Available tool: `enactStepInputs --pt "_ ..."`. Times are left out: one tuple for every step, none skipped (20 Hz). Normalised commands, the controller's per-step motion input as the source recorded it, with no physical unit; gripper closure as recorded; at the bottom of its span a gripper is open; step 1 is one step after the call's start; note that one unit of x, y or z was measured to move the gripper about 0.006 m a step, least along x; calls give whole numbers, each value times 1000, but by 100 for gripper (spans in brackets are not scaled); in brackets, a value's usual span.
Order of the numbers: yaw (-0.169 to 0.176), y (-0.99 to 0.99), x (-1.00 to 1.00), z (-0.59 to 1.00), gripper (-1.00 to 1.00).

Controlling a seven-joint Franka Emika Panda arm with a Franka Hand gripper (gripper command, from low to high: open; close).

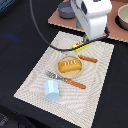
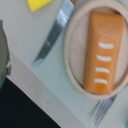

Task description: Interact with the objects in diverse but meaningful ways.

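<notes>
On the dark desk we see a pale woven placemat point(image 1: 75, 95) carrying a tan plate point(image 1: 70, 73) with the bread loaf point(image 1: 69, 65) at its centre, knife point(image 1: 88, 59) and fork point(image 1: 65, 80) beside it, light-blue cup point(image 1: 51, 90) near the front edge, yellow packet point(image 1: 80, 46) under the arm; the gripper is part open.

A dark worktop point(image 1: 15, 30) carries a pale woven placemat point(image 1: 35, 82) and a brown board point(image 1: 62, 19). On the placemat lie a tan plate point(image 1: 70, 73), knife point(image 1: 88, 59), fork point(image 1: 65, 80), light-blue cup point(image 1: 50, 89) and yellow packet point(image 1: 81, 46).

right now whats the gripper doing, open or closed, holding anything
gripper: part open, holding nothing. The wrist view shows the bread loaf on the plate, the knife, the fork and the yellow packet.
</notes>
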Motion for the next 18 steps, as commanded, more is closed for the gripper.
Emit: enactStepInputs --pt "28 503 163 -609 -100" --pt "31 529 143 -620 -100" --pt "34 514 140 -634 -100" --pt "38 457 174 -691 -100" --pt "42 400 206 -717 -100" --pt "46 383 191 -720 -100" --pt "45 363 197 -714 -100" --pt "41 274 191 -714 -100" --pt "34 189 197 -694 -100" --pt "26 160 243 -640 -100" --pt "26 83 391 -520 -100" --pt "28 0 497 -237 -100" --pt "16 0 440 -197 -100" --pt "15 0 389 -203 -100" --pt "16 0 314 -226 -100" --pt "13 0 277 -234 -100" --pt "12 0 240 -243 -100" --pt "11 0 211 -269 -100"
